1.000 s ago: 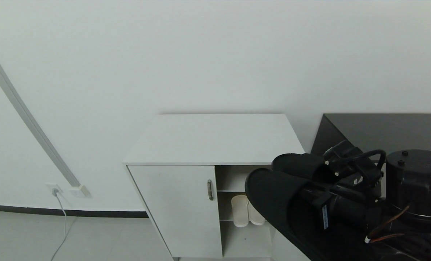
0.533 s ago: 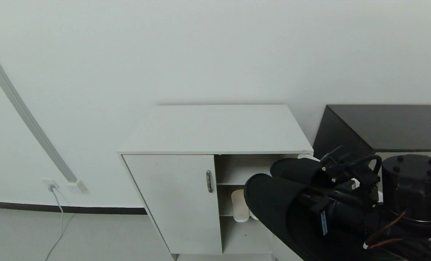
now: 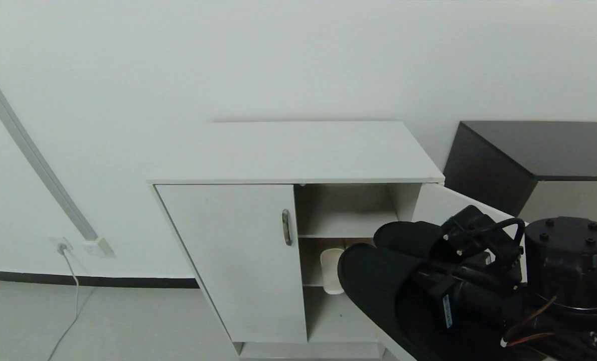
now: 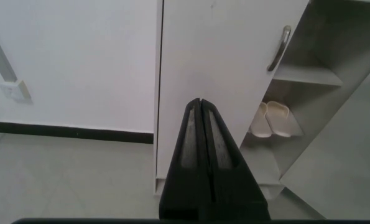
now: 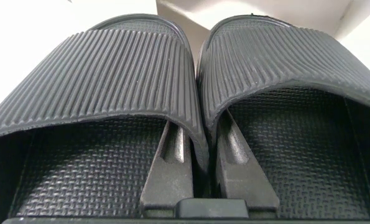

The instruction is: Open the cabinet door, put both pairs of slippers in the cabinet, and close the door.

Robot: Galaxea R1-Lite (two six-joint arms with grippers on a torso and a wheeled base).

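Right gripper (image 5: pixel 199 134) clamps 2 black slippers (image 3: pixel 379 271) by their touching strap edges, facing the open right bay of the cabinet (image 3: pixel 298 150); white slippers (image 4: pixel 270 118) lie beyond. Left gripper (image 4: pixel 201 107) is pressed together.

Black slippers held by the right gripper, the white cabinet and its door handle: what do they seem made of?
Black ribbed slippers: probably soft rubber or foam, matte, with moulded ridges on the straps and pebbled footbeds. White cabinet: likely laminated board, smooth matte, flat panels. Grey bar handle: possibly metal, dull sheen.
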